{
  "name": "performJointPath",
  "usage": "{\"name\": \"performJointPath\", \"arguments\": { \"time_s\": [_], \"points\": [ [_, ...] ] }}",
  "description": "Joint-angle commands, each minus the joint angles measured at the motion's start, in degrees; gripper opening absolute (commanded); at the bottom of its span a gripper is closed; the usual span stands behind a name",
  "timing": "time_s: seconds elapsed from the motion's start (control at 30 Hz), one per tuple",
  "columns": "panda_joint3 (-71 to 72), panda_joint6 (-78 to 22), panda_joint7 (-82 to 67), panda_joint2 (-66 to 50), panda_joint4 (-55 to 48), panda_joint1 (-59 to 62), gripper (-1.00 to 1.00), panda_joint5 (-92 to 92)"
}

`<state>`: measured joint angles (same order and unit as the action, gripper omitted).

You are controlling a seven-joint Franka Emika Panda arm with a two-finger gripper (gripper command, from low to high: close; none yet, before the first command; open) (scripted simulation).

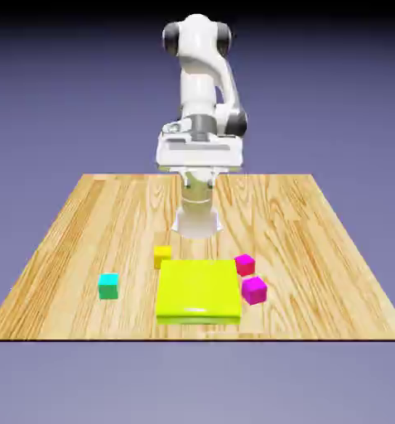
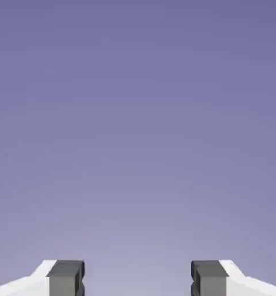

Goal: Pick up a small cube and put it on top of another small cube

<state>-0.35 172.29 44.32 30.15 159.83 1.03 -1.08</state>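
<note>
- The white robot arm [image 1: 202,91] is folded up above the far part of the light wooden tabletop [image 1: 84,224], well clear of every block.
- In the hand view the claw [image 2: 137,278] shows its two grey fingertips [image 2: 65,278] standing well apart, with only the plain blue-violet backdrop [image 2: 138,115] between them; it holds nothing.
- In the exterior view the claw itself cannot be made out against the arm's white hand.
- The small teal cube with a greener lower side [image 1: 108,286] sits alone on the tabletop toward the exterior view's left, near the front edge and apart from the other blocks.
- The small yellow cube [image 1: 162,255] stands just beside the far left corner of the large flat yellow-green square block [image 1: 199,290]; whether they touch cannot be told.
- Two small magenta cubes lie at that block's right side in the exterior view: one [image 1: 245,264] near its far right corner, the other [image 1: 254,290] a little nearer the front edge.
- Nothing rests on top of the yellow cube.
</note>
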Motion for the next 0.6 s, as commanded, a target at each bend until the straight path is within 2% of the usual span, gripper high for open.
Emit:
{"name": "performJointPath", "arguments": {
  "time_s": [0.0, 0.57],
  "points": [
    [-0.29, -1.43, 1.55, -2.08, -0.98, 1.43, 0.0, -0.9],
    [-5.22, -25.71, 27.85, -37.38, -17.55, 25.66, 0.0, -16.16]
  ]
}}
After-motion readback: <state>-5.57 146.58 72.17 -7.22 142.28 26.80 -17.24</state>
